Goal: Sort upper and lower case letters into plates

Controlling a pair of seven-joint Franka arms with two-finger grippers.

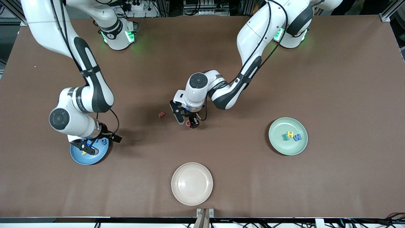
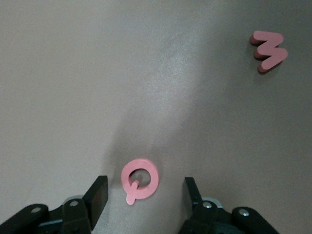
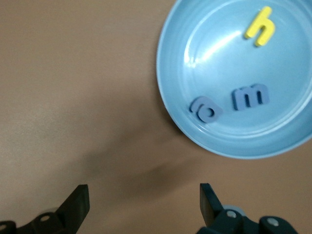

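Front view. The left gripper point(image 1: 189, 122) is low over the middle of the worktop point(image 1: 221, 177), its jaws straddling a red Q point(image 1: 188, 123); a red M point(image 1: 161, 114) lies loose on the worktop just beside it, toward the right arm's end. The mint plate point(image 1: 278, 144), toward the left arm's end, holds three capitals: a yellow H point(image 1: 289, 134), a blue W point(image 1: 297, 137) and a teal piece point(image 1: 285, 137) (letter not readable). The right gripper point(image 1: 90, 145) is drawing back from the blue plate point(image 1: 79, 157). A cream plate point(image 1: 192, 183), nearest the camera, holds nothing.

Left wrist view. The jaws stand apart on either side of the Q point(image 2: 140, 179), which lies flat on the worktop; neither pad appears to touch it yet. The M point(image 2: 268, 50) lies well apart.

Right wrist view. The right jaws are wide apart and hold nothing. The blue plate point(image 3: 175, 105) carries three lower-case pieces: a yellow h point(image 3: 260, 26), a blue m point(image 3: 250, 96) and a blue-grey ring-shaped letter point(image 3: 205, 109) (perhaps a q).

Progress. Six of eight letters appear sorted, three per plate. The Q and the M remain; the Q is judged to be the piece in hand, with the mint plate its likely home.
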